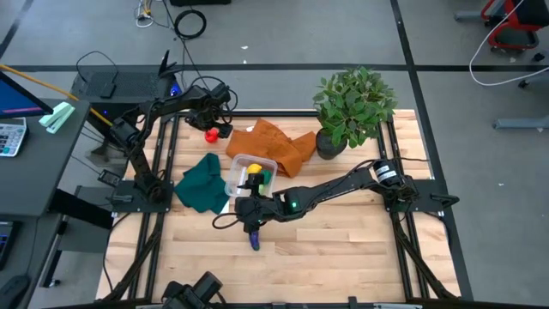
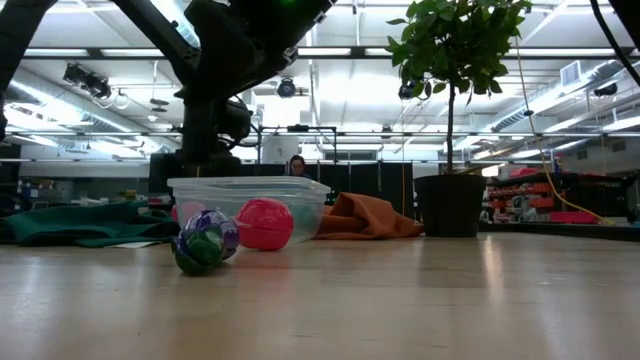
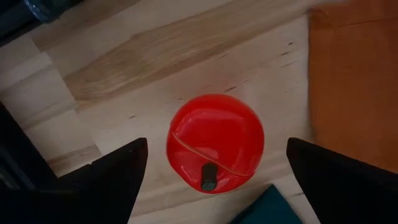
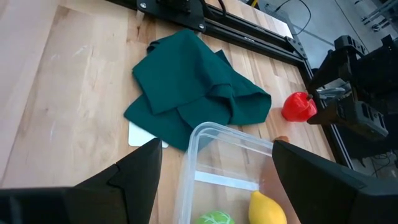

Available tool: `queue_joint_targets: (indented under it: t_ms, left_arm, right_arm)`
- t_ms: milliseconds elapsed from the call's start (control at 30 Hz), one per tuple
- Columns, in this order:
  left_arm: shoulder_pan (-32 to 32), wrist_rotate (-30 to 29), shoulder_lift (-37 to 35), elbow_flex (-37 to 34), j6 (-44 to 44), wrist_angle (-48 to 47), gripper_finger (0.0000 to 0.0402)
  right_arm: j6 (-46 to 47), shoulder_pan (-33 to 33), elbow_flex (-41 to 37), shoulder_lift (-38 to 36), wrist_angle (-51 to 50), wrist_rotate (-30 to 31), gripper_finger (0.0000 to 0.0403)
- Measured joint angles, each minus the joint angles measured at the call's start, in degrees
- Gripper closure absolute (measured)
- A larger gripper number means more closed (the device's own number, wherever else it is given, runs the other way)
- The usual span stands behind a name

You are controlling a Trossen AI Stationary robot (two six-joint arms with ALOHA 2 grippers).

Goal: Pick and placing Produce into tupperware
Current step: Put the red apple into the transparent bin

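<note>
From table height I see the clear tupperware (image 2: 250, 200) with a red ball-like produce piece (image 2: 264, 224) against its front wall, a purple-green piece (image 2: 204, 241) just before it, orange cloth (image 2: 365, 218) and potted plant (image 2: 455, 100) behind.

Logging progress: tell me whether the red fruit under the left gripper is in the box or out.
Out. The red fruit lies on bare wood between the open left gripper fingers, apart from the box.

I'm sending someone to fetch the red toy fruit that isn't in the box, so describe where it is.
Start at the crumpled orange cloth at the table's back. Just left of it, on bare wood beneath the open left gripper, lies a glossy red round toy fruit with a dark stem, the only produce there.
</note>
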Motion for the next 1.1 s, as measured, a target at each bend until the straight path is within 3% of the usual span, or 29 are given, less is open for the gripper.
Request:
queue_joint_targets:
  t_ms: [233, 767, 1100]
  left_arm:
    - [-0.02, 0.4, 0.0, 0.0, 0.0, 0.22, 0.0038]
    - [0.0, 0.46, 4.46, 0.04, 2.12, 0.86, 0.0039]
    - [0.0, -0.02, 4.46, 0.04, 3.4, 0.71, 0.0109]
  right_arm:
    - [0.03, -0.01, 0.0, 0.0, 0.02, 0.0, 0.0136]
    - [0.14, -0.01, 0.0, 0.0, 0.0, 0.0, 0.0136]
    - [0.08, -0.01, 0.0, 0.0, 0.0, 0.02, 0.0136]
